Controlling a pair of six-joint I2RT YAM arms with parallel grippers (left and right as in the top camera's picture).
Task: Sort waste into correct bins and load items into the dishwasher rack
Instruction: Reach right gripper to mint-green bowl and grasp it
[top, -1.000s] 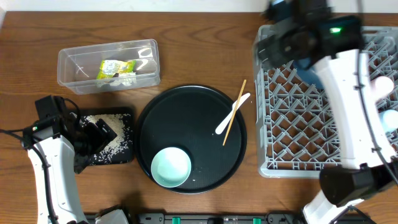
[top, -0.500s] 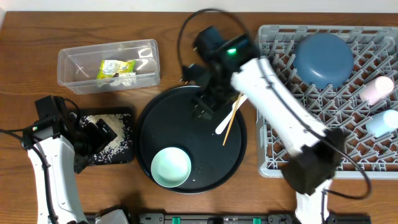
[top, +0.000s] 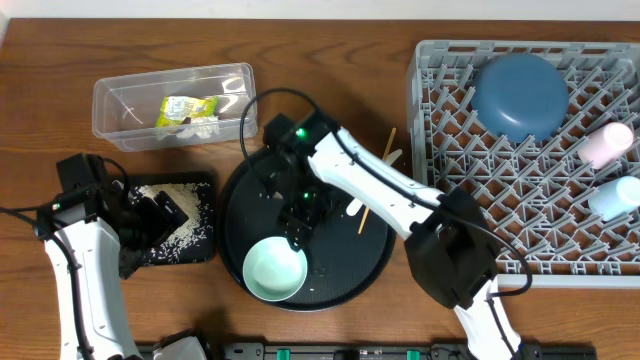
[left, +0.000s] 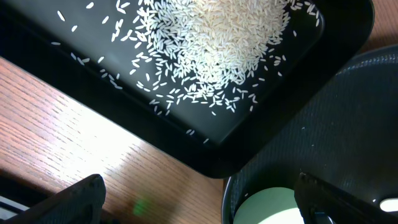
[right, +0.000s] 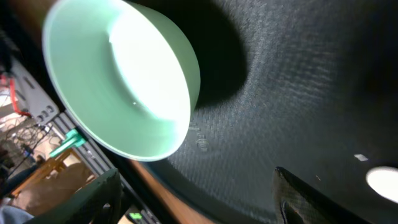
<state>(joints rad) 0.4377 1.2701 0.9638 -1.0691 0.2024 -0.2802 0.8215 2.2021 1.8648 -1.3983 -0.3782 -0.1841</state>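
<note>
Right gripper (top: 298, 222), fingers spread apart and holding nothing, hovers over the large round black tray (top: 340, 262) at the table's middle, just beyond the small mint-green bowl (top: 275, 268), which sits upright on the tray's near side. A thin wooden chopstick (top: 378, 178) and a slim white utensil (top: 358, 203) cross on the tray's right part.

Left gripper (top: 160, 215), also parted and empty, hangs above the shallow black rectangular tray (top: 205, 248) by the left edge, where loose white rice grains (left: 217, 43) are heaped.

Toward the far left corner, the clear rectangular plastic tub (top: 120, 112) holds a crumpled yellow-green wrapper (top: 187, 110).

Along the right edge, the square grey plastic rack (top: 480, 200) carries an upturned wide blue bowl (top: 520, 95), a pink cup (top: 607, 145) and a pale blue cup (top: 612, 197).
</note>
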